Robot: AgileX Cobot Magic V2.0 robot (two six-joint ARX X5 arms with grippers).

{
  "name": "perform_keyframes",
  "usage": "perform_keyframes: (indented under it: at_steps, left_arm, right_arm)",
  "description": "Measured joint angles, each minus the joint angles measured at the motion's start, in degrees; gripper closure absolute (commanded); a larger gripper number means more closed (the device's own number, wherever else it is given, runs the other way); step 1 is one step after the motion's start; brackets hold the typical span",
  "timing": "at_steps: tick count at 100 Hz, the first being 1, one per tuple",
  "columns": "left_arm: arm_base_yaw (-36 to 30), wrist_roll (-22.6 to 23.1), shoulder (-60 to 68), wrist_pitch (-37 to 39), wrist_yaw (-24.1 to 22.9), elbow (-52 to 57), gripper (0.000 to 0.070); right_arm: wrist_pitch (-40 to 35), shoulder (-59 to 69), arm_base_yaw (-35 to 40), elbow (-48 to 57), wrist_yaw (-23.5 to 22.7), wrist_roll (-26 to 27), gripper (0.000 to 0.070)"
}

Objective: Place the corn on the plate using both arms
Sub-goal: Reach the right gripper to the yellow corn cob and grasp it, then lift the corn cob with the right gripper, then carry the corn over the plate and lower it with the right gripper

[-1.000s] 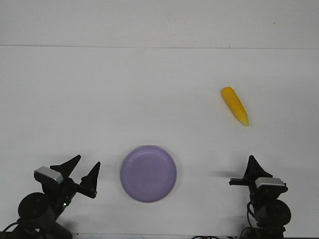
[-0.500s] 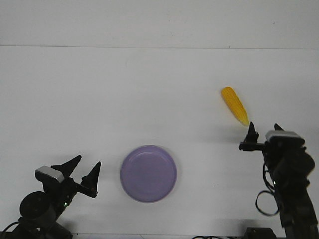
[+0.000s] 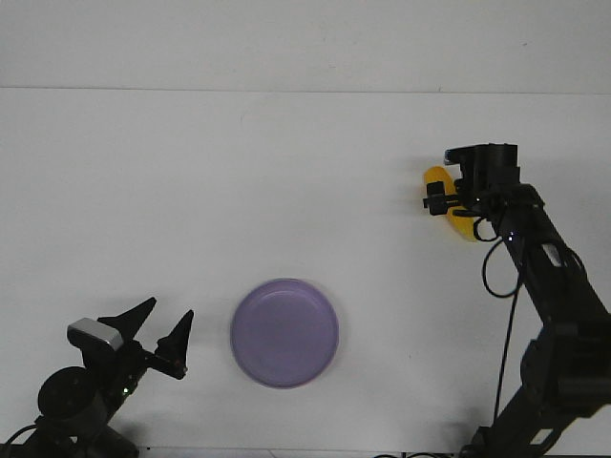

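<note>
The yellow-orange corn (image 3: 437, 179) lies on the white table at the far right, its pale tip (image 3: 468, 234) pointing toward me. My right gripper (image 3: 451, 204) hangs directly over the cob's middle and hides part of it. One black finger (image 3: 434, 201) shows at the cob's left edge, so the jaws look open around it. The lavender plate (image 3: 284, 332) sits empty near the front centre. My left gripper (image 3: 170, 307) is open and empty at the front left, well left of the plate.
The right arm (image 3: 544, 277) with its loose black cable stretches from the front right corner up to the corn. The table's back edge (image 3: 286, 90) runs across the far side.
My right arm has reached forward from the front right corner to the corn and now covers the cob's middle. The left arm, plate and corn have not moved.
</note>
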Motion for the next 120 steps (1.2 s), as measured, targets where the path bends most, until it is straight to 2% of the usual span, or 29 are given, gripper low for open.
perform_keyframes:
  at_steps: [14, 37, 42, 54, 59, 88, 120]
  left_arm:
    - [0.0, 0.0, 0.0, -0.1, 0.0, 0.0, 0.0201]
    - [0.0, 0.0, 0.0, -0.2, 0.0, 0.0, 0.0201]
    - [0.0, 0.0, 0.0, -0.2, 0.0, 0.0, 0.0201]
    - [0.0, 0.0, 0.0, -0.2, 0.0, 0.0, 0.0201]
    - [0.0, 0.0, 0.0, -0.2, 0.0, 0.0, 0.0201]
    - [0.0, 0.0, 0.0, -0.2, 0.0, 0.0, 0.0201]
    - [0.0, 0.0, 0.0, -0.2, 0.0, 0.0, 0.0201]
  right_arm:
    - [-0.5, 8.0, 0.0, 5.0, 0.0, -0.4, 0.0147]
    - [0.2, 13.2, 0.0, 5.8, 0.1, -0.8, 0.0162]
    - [0.3, 13.3, 0.0, 5.8, 0.6, -0.8, 0.0240]
    - [0.5, 13.3, 0.1, 5.9, 3.2, -0.8, 0.0577]
    - [0.4, 13.3, 0.1, 5.9, 3.3, -0.9, 0.0623]
    - [-3.1, 10.6, 0.2, 6.7, 2.1, -1.0, 0.0623]
    - [-12.4, -12.9, 4.3, 6.9, -5.6, -0.7, 0.0622]
